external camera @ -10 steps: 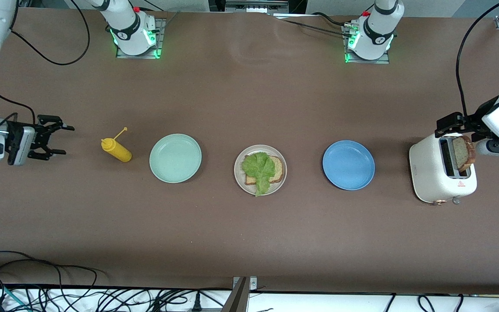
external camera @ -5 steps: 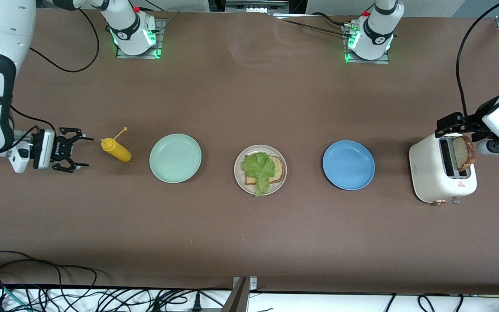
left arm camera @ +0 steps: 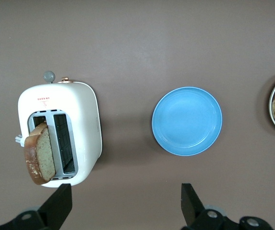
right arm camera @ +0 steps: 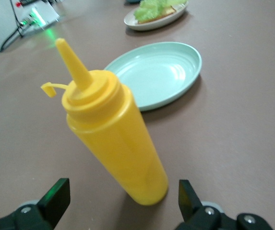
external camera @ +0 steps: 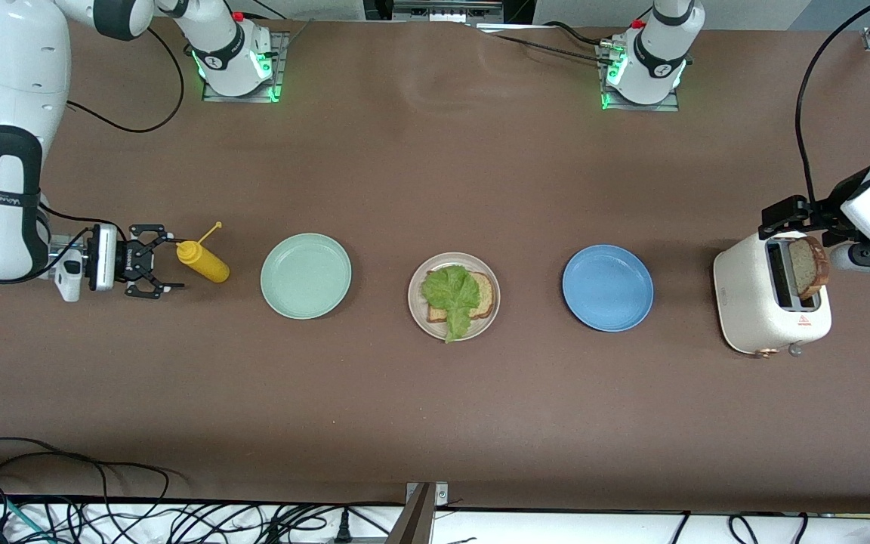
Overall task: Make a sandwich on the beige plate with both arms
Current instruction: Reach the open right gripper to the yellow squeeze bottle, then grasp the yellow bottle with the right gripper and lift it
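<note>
Yellow mustard bottle (external camera: 204, 261) now sits at the right gripper (external camera: 171, 264), three o'clock of its spread fingers; sauce looks next. Left gripper (left arm camera: 123, 203) hangs spread over the toaster (external camera: 771, 304).

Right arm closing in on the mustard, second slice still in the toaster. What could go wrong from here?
1. The right gripper, open, is level with the yellow mustard bottle. The bottle stands upright and narrow; a finger striking it off-center may tip it toward the mint-green plate.
2. The bread slice leans out of the toaster slot under the open left gripper; a skewed grip could drop it.
3. The lettuce overhangs the beige plate rim and may slide off.
</note>
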Motion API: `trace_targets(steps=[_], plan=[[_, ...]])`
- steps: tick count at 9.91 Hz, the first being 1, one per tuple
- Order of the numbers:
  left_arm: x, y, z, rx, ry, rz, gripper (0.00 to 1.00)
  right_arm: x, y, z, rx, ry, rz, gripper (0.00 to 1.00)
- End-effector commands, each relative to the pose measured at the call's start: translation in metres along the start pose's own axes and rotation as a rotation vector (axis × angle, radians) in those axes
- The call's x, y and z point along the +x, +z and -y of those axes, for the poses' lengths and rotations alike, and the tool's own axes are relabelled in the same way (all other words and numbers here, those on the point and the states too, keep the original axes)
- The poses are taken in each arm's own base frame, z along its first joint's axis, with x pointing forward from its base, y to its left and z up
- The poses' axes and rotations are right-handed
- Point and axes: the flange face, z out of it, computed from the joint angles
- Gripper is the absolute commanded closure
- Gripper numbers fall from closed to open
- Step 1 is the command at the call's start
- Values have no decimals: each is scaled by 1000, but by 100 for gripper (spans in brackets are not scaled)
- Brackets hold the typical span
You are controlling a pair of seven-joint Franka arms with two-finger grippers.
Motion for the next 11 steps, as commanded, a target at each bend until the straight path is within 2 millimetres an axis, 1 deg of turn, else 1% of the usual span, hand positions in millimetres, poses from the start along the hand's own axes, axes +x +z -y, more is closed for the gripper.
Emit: trace_targets(steps=[1,2,4,5,6,7,8,10,11], plan=[[-3,-4,2,31,0,8,0,2,9,-6,8,-74,-67,0],[-3,-4,2,31,0,8,0,8,15,-8,13,-92,-85,0],[-4,-7,3,31,-1,4,0,11,16,-8,12,-100,-114,0],[-4,-7,3,31,-1,3,0,13,19,-7,23,-102,-127,9],[-4,-6,3,31,-1,4,0,14,21,-7,32,-101,-134,31],[-4,-7,3,31,-1,3,0,13,20,-6,32,-98,-136,62],[-3,-5,5,31,-3,6,0,14,20,-6,31,-93,-136,77],[-3,-4,3,31,0,8,0,15,17,-7,26,-68,-131,96],[-3,-4,5,31,-3,8,0,21,15,-8,26,-9,-125,100]])
